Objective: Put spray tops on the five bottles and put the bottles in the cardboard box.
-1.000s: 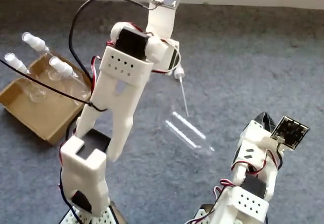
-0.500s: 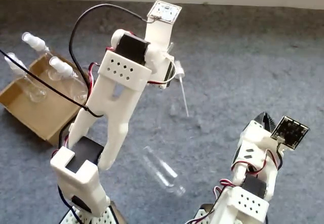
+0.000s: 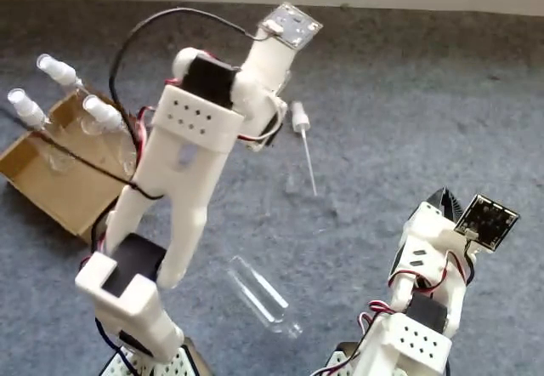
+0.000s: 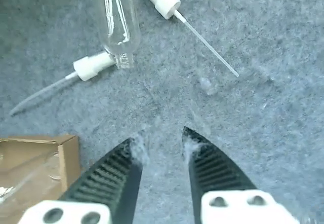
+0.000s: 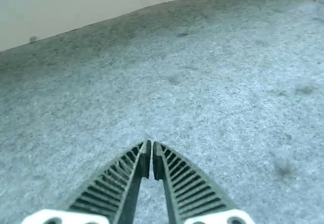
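Status: three capped bottles stand in the cardboard box, which sits toward the left side of the grey carpet. By that count, two of the five bottles are not yet finished. The step in hand appears to be capping the fourth bottle. The left gripper hangs well above bare carpet beside a corner of the box, its jaws moderately apart and holding nothing. Ahead of it lies a clear bottle on its side with no top fitted. One spray top lies touching or just beside the bottle's neck, its dip tube trailing away across the carpet. A second spray top lies near the bottle's other side, its tube pointing away from the bottle. From above, another uncapped bottle lies on its side near the carpet edge where the arm bases stand. It is not the same bottle that the left wrist view shows. The right gripper sits low over bare carpet toward the right side, well apart from all parts, with its jaws drawn almost together on nothing. The next move likely calls for the left gripper to close on a spray top by its white head, not by the thin tube. The other arm would need to steady a bottle, since a round bottle lying loose is likely to roll. The tube must then be threaded into the narrow neck, which demands close alignment.
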You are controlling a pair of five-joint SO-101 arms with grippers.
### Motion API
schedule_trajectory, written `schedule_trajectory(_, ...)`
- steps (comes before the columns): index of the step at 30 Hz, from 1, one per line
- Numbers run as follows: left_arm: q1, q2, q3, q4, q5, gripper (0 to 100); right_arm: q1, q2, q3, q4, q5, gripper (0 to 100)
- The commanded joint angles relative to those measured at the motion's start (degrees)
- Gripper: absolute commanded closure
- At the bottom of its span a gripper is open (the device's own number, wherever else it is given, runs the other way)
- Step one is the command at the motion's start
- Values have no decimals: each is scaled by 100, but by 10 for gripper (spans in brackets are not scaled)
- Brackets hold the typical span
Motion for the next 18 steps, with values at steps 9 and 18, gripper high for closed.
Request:
schedule_trajectory(9, -769, -1560, 66, 9, -149, 925, -92, -48, 769, 13, -18, 993)
schedule_trajectory(18, -954, -2273, 1789, -9, -2365, 923, -92, -31, 769, 13, -18, 993)
